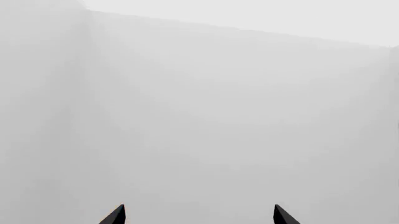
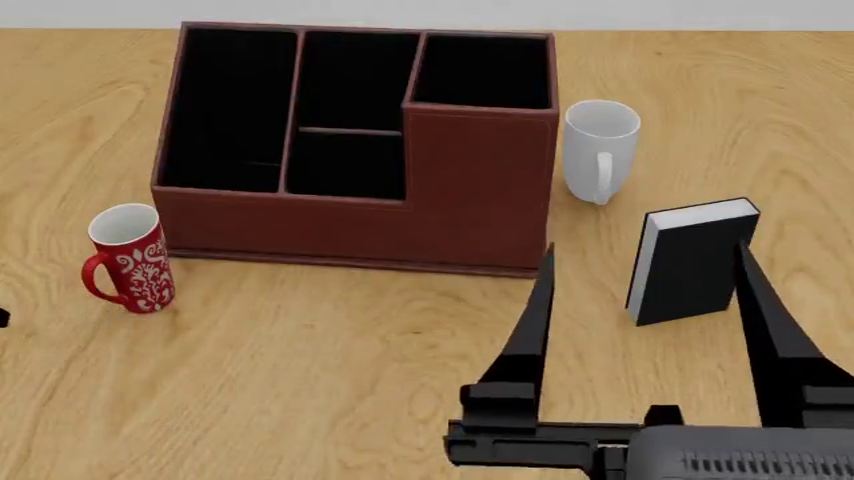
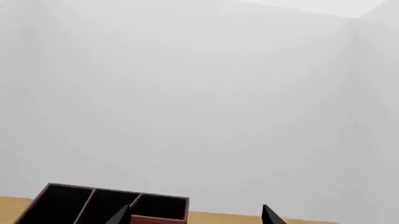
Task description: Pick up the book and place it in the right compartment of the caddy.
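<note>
The black book (image 2: 699,268) stands upright on the wooden table, white page edges facing left, to the right of the caddy (image 2: 441,190). The caddy's right compartment (image 2: 483,70) is empty. My right gripper (image 2: 643,248) is open, its two dark fingers spread wide in front of the book; its right finger overlaps the book's right edge in the head view. In the right wrist view the gripper (image 3: 196,215) points over the caddy (image 3: 74,203) at the wall, and the book is out of view. My left gripper (image 1: 199,215) is open and empty, facing a bare wall.
A white mug (image 2: 601,150) stands between the caddy's right side and the book. A red patterned mug (image 2: 130,258) stands at the caddy's front left corner. The wooden table (image 2: 307,380) spreads in front of the caddy.
</note>
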### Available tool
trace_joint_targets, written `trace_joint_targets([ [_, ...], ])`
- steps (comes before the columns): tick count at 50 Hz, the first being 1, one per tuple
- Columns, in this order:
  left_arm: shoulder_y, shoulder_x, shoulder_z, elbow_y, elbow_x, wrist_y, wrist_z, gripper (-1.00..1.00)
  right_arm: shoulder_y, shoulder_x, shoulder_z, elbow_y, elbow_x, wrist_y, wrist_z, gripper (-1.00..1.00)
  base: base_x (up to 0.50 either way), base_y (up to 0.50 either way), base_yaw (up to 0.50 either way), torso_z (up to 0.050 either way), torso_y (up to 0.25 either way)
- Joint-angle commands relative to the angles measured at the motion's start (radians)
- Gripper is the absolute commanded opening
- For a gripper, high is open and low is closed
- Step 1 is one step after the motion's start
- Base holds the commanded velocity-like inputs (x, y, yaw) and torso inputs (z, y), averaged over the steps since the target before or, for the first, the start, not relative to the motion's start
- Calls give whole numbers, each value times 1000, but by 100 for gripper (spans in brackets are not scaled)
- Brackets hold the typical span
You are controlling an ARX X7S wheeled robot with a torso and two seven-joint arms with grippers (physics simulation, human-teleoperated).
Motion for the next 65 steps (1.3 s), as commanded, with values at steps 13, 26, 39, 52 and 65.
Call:
trace_joint_targets([
  [13, -216, -499, 235, 56, -424, 285, -520, 100, 569, 693, -659, -91, 658, -254, 931, 100, 28, 0, 0, 0, 0],
  [26, -203, -512, 278, 43, -380, 332, -514, 100, 577, 690, -686, -75, 649, -274, 930, 100, 261, -10, 0, 0, 0],
  [39, -191, -526, 290, 44, -373, 358, -517, 100, 580, 684, -701, -67, 643, -279, 931, 100, 265, -18, 0, 0, 0],
  [52, -207, -539, 317, 46, -372, 377, -531, 100, 566, 704, -705, -71, 636, -311, 936, 100, 267, -38, 0, 0, 0],
  [65, -219, -552, 342, 44, -369, 396, -539, 100, 563, 714, -715, -72, 629, -326, 939, 100, 267, -110, 0, 0, 1],
])
